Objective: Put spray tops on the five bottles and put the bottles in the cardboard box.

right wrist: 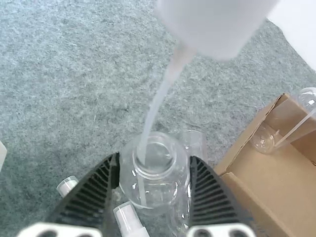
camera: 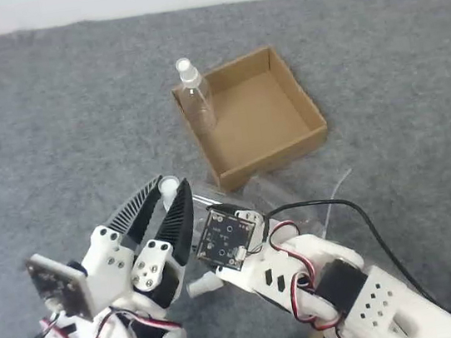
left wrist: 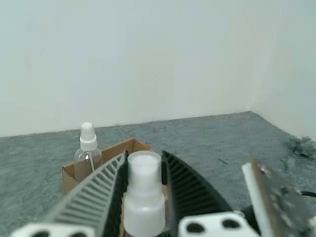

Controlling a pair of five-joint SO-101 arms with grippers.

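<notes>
The left gripper (camera: pixel 168 189) is pinching a white plastic spray top (left wrist: pixel 144 195) between its black ribbed fingers, holding it upright. The top's thin dip tube (right wrist: pixel 158 103) is entering the mouth of a clear round plastic bottle (right wrist: pixel 157 175). The right gripper (right wrist: pixel 154 160) is clamping this bottle by its sides, close beside the brown cardboard box (camera: pixel 270 156). One capped clear bottle (camera: pixel 197 101) is standing in the box's far left corner, with bare cardboard showing over the remaining floor. The grey carpeted table (camera: pixel 50 118) is lying open left of the box.
</notes>
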